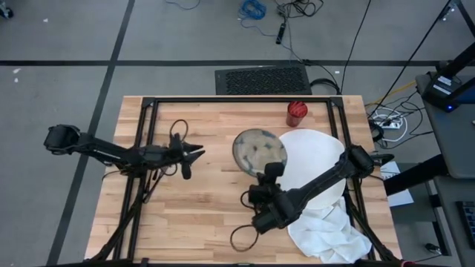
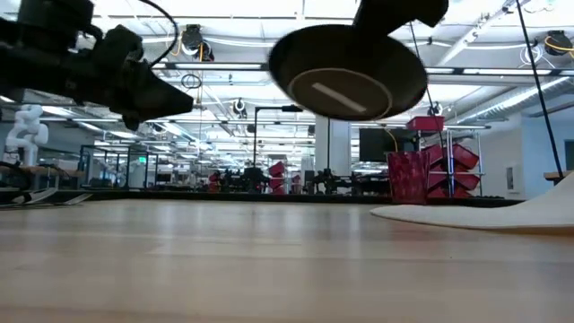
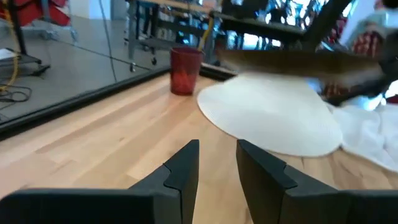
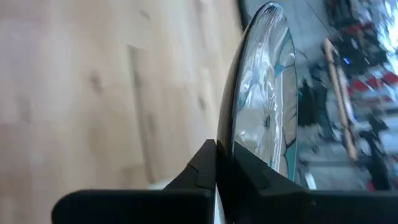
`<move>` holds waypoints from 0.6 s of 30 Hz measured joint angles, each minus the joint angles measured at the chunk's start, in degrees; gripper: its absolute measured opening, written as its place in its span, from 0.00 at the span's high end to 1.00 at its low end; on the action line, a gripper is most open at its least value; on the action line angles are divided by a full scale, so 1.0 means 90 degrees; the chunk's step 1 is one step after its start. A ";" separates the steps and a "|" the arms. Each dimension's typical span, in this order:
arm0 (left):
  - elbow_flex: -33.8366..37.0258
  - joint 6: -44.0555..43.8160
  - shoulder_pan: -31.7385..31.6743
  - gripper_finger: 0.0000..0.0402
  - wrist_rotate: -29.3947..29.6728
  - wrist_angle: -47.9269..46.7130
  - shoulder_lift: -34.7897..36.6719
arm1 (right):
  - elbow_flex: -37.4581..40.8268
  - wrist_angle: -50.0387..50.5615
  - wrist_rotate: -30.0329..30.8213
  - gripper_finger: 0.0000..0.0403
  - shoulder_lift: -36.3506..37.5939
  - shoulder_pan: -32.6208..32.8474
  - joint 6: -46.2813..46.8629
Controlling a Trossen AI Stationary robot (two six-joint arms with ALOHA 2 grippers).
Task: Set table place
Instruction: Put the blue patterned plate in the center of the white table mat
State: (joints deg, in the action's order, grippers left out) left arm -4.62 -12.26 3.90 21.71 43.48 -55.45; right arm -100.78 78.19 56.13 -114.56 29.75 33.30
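Above the table (image 1: 193, 208), near its white placemat (image 1: 315, 167), I have the right gripper (image 1: 271, 172) pinching the plate (image 1: 256, 150) by its rim, still unplaced, with the left gripper (image 1: 194, 154) hovering narrowly parted and empty, red cup (image 1: 297, 113) waiting.

The table (image 1: 200, 215) carries a round mat (image 1: 315, 159) on its right half, and a cup (image 1: 297, 113) stands just behind the mat, near the far edge. A cloth (image 1: 330, 231) lies bunched at the near right corner, its upper folds touching the mat's near edge. A plate (image 1: 256, 148) is up off the tabletop, to the left of the mat and overlapping its left rim from above, pinched at its near rim by the right gripper (image 1: 272, 172). The left gripper (image 1: 194, 154) hangs above the table's left half, well apart from the plate, its tips pointing toward it.
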 joint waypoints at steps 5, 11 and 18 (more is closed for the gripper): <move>-0.0476 0.0082 0.0000 0.77 -0.0082 0.0303 -0.1136 | -0.0344 0.0993 0.0175 1.00 0.0002 -0.0121 0.0874; -0.1211 0.0413 -0.0002 0.77 -0.0769 0.0903 -0.2717 | -0.0640 0.1216 0.0230 1.00 0.0143 -0.0261 0.0916; -0.2611 0.1263 -0.0001 0.77 -0.1536 0.1021 -0.4227 | -0.0850 0.1124 0.0515 1.00 0.0481 -0.0436 0.0742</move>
State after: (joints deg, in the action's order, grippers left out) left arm -28.12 -0.90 3.90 7.89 52.67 -93.49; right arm -108.42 88.31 60.77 -110.23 25.83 39.97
